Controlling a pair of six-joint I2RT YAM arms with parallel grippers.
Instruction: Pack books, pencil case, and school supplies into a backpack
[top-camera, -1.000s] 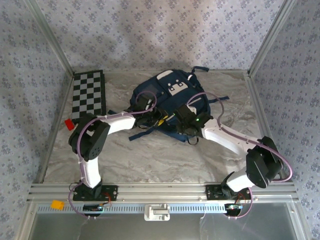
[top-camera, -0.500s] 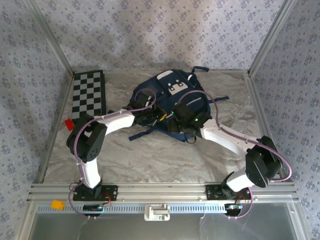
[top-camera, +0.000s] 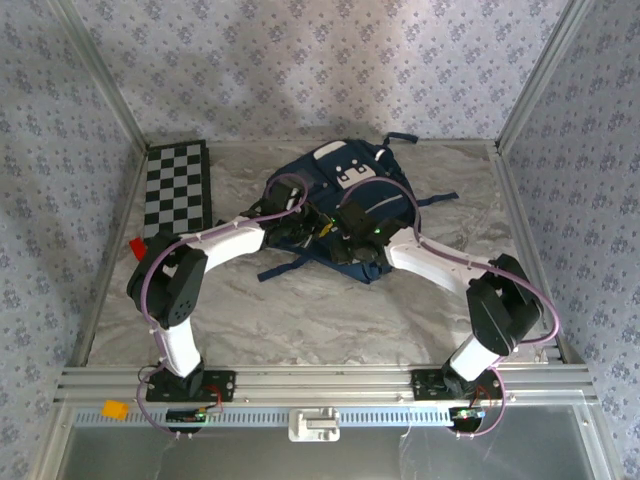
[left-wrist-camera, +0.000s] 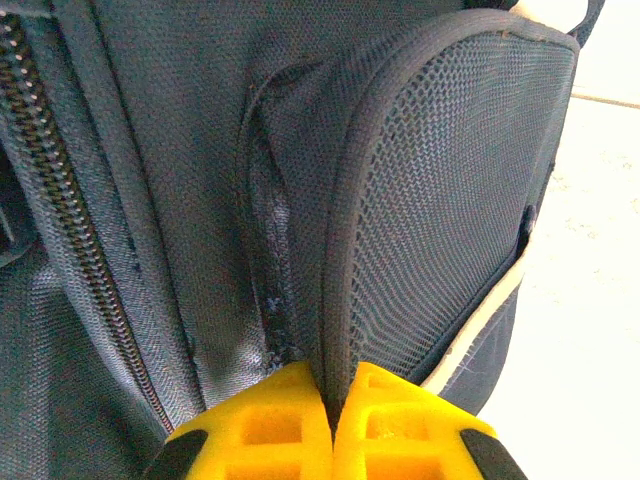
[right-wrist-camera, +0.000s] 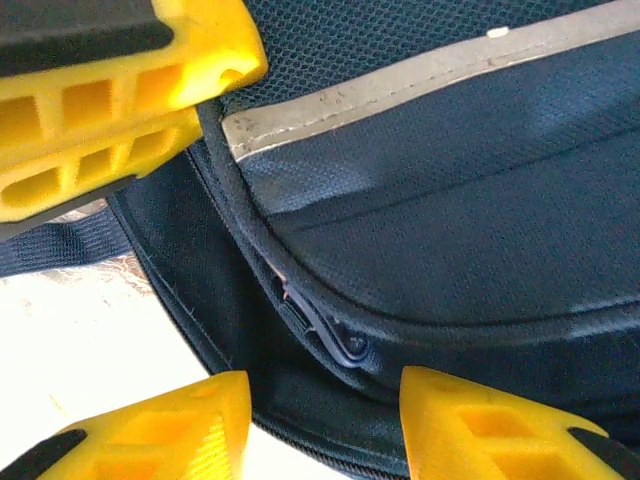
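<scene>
Backpack (top-camera: 345, 190) lies at the far middle of the marbled table (top-camera: 300, 310), front pocket up, with the chequered board (top-camera: 178, 190) well apart on its left. Your left gripper (left-wrist-camera: 331, 385) has its yellow fingers pressed together, pinching the bound edge of the backpack's mesh pocket (left-wrist-camera: 440, 180). Your right gripper (right-wrist-camera: 322, 388) sits just beside it at the backpack's near edge, fingers spread, with a dark zipper pull (right-wrist-camera: 345, 345) just ahead of the gap.

Top camera looks down; wrist cameras sit close against backpack (top-camera: 385, 205).
</scene>
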